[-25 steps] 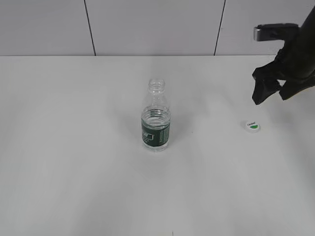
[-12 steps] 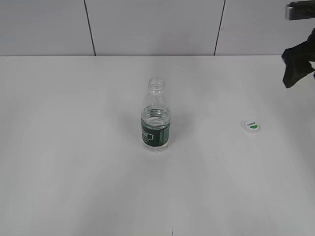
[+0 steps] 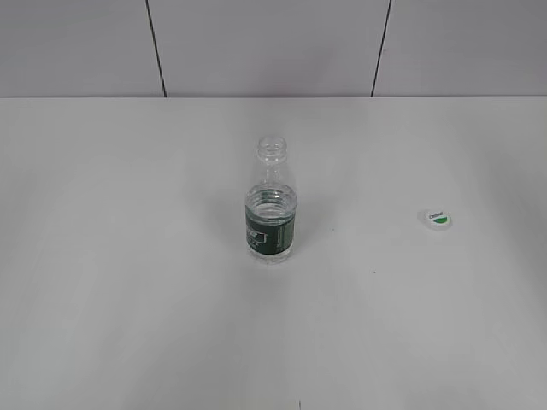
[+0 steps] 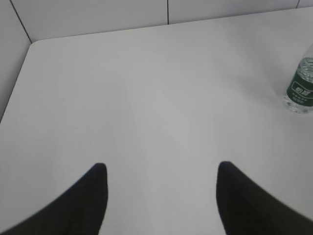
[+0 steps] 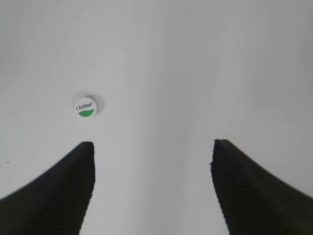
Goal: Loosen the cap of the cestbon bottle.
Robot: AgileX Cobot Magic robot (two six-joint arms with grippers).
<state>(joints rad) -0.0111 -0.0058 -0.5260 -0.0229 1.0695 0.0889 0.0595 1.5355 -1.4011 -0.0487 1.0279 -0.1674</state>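
Note:
The cestbon bottle (image 3: 271, 207) stands upright mid-table with its threaded neck bare; the left wrist view catches its green-labelled lower body (image 4: 299, 86) at the right edge. The white cap (image 3: 438, 219) with its green half-circle lies flat on the table, well to the right of the bottle. It also shows in the right wrist view, where the cap (image 5: 86, 106) sits up and left of the tips. My right gripper (image 5: 152, 145) hangs open above bare table, holding nothing. My left gripper (image 4: 160, 166) is open too, far left of the bottle. Neither arm appears in the exterior view.
The white table (image 3: 128, 299) ends at a tiled wall (image 3: 256, 43) along the back. In the left wrist view the table's rounded far-left corner (image 4: 36, 43) meets the wall.
The right arm, near the cap a second ago, rose and drew back to the right, and has left the exterior view. Bottle and cap have stayed put.

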